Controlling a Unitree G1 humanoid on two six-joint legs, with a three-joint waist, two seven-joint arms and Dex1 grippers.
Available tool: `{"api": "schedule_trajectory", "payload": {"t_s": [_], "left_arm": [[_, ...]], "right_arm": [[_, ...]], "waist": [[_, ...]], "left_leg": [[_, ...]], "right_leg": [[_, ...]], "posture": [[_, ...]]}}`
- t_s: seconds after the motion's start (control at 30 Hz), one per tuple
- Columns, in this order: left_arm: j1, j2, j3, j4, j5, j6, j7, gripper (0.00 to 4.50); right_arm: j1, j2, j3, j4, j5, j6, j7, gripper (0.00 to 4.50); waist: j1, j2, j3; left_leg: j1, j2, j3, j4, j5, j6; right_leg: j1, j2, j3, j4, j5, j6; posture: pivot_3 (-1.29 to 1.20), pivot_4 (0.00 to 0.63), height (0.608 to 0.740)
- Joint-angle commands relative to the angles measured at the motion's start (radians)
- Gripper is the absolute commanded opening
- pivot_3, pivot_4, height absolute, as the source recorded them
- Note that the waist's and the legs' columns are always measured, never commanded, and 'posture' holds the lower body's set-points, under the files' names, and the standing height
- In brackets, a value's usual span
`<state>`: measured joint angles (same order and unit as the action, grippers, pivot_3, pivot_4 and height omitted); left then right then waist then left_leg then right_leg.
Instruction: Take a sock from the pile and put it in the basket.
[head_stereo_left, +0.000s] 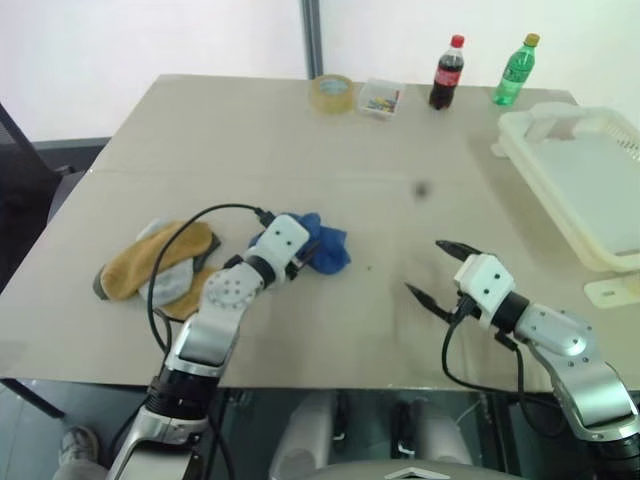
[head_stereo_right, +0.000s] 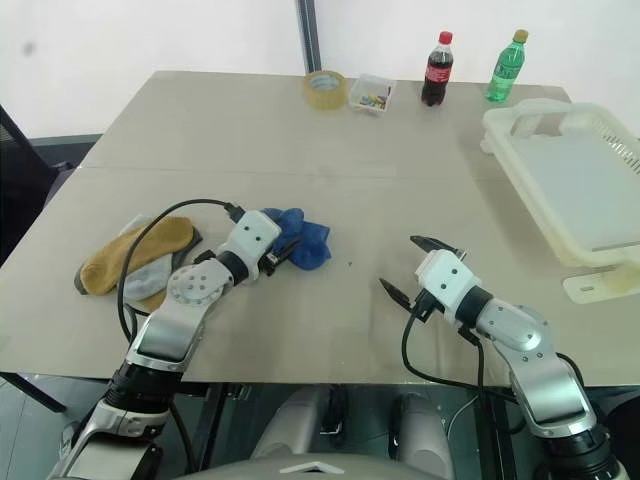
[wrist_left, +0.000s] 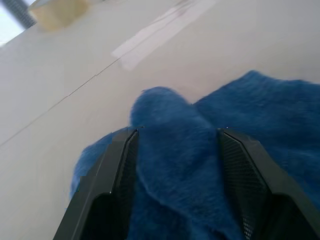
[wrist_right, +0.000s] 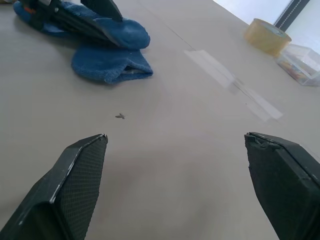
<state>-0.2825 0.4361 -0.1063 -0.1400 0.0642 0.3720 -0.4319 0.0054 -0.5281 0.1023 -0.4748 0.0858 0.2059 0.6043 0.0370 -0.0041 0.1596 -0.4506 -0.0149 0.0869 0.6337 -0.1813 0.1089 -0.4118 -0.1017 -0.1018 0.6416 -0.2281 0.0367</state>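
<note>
**Tabletop, blue sock between left fingers**

Beige table (head_stereo_left: 330, 150) carries everything noted. The sock (head_stereo_left: 325, 245), royal blue and fuzzy, lies crumpled on the table just right of the pile (head_stereo_left: 160, 265) of mustard and grey socks, apart from it. Its near part is hidden behind the left gripper (wrist_left: 175, 137) in the head views. In the left wrist view a fold of blue terry is seen bulging between the two fingers (wrist_left: 122, 165); whether they are clamped on it or only straddle it cannot be told. The right wrist view shows the sock's free cuff end flat on the table.

The right gripper (head_stereo_left: 438, 268) is held spread wide over bare table, grasping nothing.

The basket (head_stereo_left: 580, 180) is cut off at the right edge. Along the far edge a tape roll (head_stereo_left: 332, 93), clear box (head_stereo_left: 380, 98) and two bottles (head_stereo_left: 447, 72) are recorded.
</note>
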Motion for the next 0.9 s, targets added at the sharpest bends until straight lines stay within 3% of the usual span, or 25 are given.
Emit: {"api": "schedule_trajectory", "payload": {"t_s": [0.03, 0.4, 0.43, 0.63, 0.9], "left_arm": [[0.012, -0.034, 0.061, -0.087, -0.056, 0.025, 0.019, 2.65], [0.023, -0.089, 0.107, -0.106, -0.129, 0.150, 0.032, 2.65], [0.023, -0.091, 0.102, -0.103, -0.131, 0.149, 0.030, 2.14], [0.019, -0.100, 0.096, -0.097, -0.147, 0.143, 0.032, 0.06], [0.025, -0.082, 0.136, -0.081, -0.146, 0.136, 0.057, 0.06]], "right_arm": [[-0.001, 0.003, -0.009, -0.029, 0.001, -0.024, -0.005, 4.50], [-0.011, 0.002, -0.001, -0.017, -0.006, -0.033, 0.003, 4.50], [-0.011, -0.003, -0.003, -0.017, -0.005, -0.035, 0.007, 4.50], [-0.009, -0.010, -0.009, -0.016, -0.006, -0.041, 0.013, 4.50], [-0.010, -0.001, 0.000, -0.021, -0.009, -0.036, 0.008, 4.50]], "waist": [[0.000, 0.000, 0.000], [0.000, 0.000, 0.000], [0.000, 0.000, 0.000], [0.000, 0.000, 0.000], [0.000, 0.000, 0.000]], "left_leg": [[0.000, 0.000, 0.000, 0.000, 0.000, 0.000], [0.000, 0.000, 0.000, 0.000, 0.000, 0.000], [0.000, 0.000, 0.000, 0.000, 0.000, 0.000], [0.000, 0.000, 0.000, 0.000, 0.000, 0.000], [0.000, 0.000, 0.000, 0.000, 0.000, 0.000]], "right_leg": [[0.000, 0.000, 0.000, 0.000, 0.000, 0.000], [0.000, 0.000, 0.000, 0.000, 0.000, 0.000], [0.000, 0.000, 0.000, 0.000, 0.000, 0.000], [0.000, 0.000, 0.000, 0.000, 0.000, 0.000], [0.000, 0.000, 0.000, 0.000, 0.000, -0.001]], "posture": [[0.00, 0.150, 0.740], [0.00, 0.150, 0.740], [0.00, 0.150, 0.740], [0.00, 0.150, 0.740], [0.00, 0.150, 0.740]]}}
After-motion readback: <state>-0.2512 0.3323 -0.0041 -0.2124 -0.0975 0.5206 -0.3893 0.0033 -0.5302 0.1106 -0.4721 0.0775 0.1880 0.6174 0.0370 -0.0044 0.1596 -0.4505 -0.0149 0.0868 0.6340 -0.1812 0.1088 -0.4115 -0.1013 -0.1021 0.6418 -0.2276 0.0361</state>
